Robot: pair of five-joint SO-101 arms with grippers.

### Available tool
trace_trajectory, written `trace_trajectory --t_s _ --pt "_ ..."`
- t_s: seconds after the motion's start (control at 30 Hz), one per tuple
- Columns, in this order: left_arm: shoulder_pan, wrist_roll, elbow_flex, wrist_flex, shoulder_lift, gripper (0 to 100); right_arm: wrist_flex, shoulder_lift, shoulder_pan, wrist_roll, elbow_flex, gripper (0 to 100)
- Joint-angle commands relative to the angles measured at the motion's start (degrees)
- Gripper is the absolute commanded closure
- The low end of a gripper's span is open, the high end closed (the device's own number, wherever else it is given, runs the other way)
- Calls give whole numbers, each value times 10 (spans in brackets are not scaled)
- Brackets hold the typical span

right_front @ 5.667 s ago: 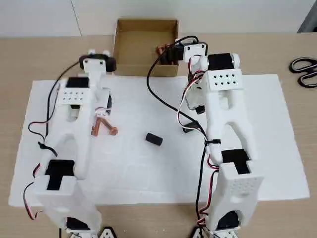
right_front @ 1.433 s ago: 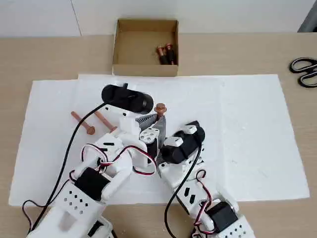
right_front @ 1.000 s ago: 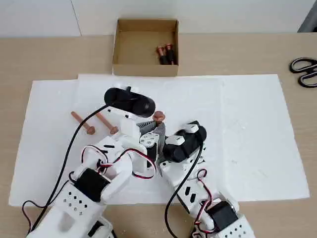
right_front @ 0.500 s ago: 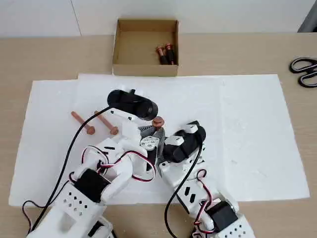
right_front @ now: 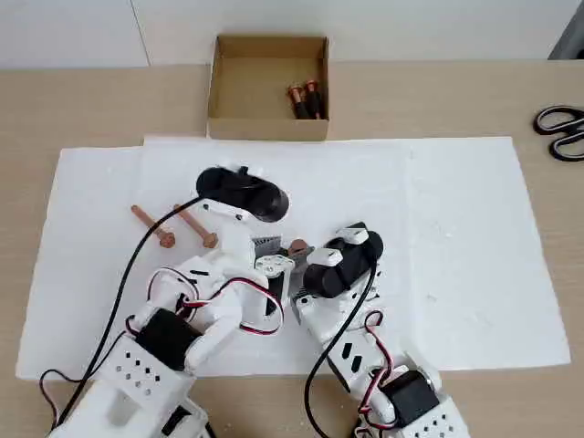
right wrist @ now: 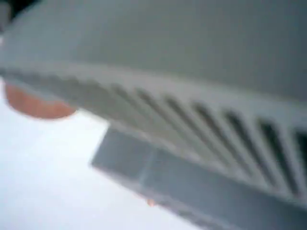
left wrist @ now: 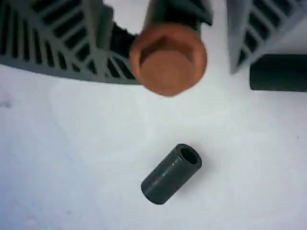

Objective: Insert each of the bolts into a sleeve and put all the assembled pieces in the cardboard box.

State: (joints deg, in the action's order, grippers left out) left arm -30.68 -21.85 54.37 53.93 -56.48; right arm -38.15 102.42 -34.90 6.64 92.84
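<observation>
Black cylindrical plastic sleeve (left wrist: 171, 174) lay on white paper sheet (right_front: 456, 237), beneath copper metal bolt (left wrist: 168, 60) between my left gripper's open jaws; brown cardboard box (right_front: 212, 91) sat behind sheet.

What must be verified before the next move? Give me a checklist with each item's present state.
1. Bolt held by left gripper: not ok, head between its open jaws.
2. Sleeve reachable: ok, lying on its side on the white sheet, nothing touching it.
3. Bolt seated in that sleeve: not ok, they are apart.
4. Right gripper ready: cannot tell.
5. Cardboard box open with room: ok, assembled pieces lie by one wall.
6. Two loose bolts sleeved: not ok, both bare on the sheet.
</observation>
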Motion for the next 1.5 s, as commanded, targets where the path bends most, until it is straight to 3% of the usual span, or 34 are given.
trace_trajectory --t_s 0.0,0.27,0.43,0.57,0.8,1.07,1.47 --pt "20 6 -77 54 -10 814 17 13 7 4 -8 995" --pt "178 17 -215 242 -10 731 16 11 7 4 -8 995" --pt "357 152 -241 323 -8 723 -14 8 9 3 -19 995" --pt "470 244 -240 344 -7 724 -41 -21 59 4 -52 995" --pt "512 265 -252 393 -9 724 -47 -192 125 -33 -287 995" --pt "523 264 -252 396 -9 724 -36 -566 128 -33 -683 995" --pt "523 262 -249 396 -10 724 370 -1057 167 -33 -916 995"
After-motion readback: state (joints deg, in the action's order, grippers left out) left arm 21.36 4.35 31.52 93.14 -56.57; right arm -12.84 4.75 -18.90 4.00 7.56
